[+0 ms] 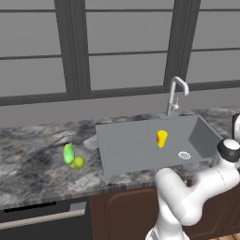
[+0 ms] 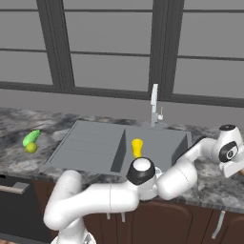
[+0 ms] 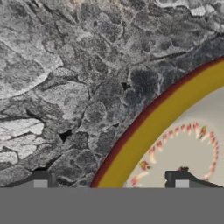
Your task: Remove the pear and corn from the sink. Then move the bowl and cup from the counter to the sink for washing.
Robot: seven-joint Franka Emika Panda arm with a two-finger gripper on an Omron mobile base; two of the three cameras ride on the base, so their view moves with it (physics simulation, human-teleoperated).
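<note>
The gripper [image 3: 111, 178] hangs low with its jaws spread wide, one fingertip [image 3: 40, 179] over the marble counter [image 3: 65, 87], the other over the bowl [image 3: 183, 144], straddling its yellow-brown rim. The arm [image 2: 95, 198] bends right across the cabinet front, hand past the sink [image 2: 95, 147]. The cup [image 2: 137, 147] stands in the basin. The corn [image 1: 69, 153] and pear [image 1: 78, 162] lie touching on the left counter.

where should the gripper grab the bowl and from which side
Grip the bowl by its rim, coming straight down from above. The bowl sits flat on the marble counter, wide and shallow, so only the thin gold rim fits between the jaws. The open gripper already straddles that near edge, probably a workable spot.
</note>
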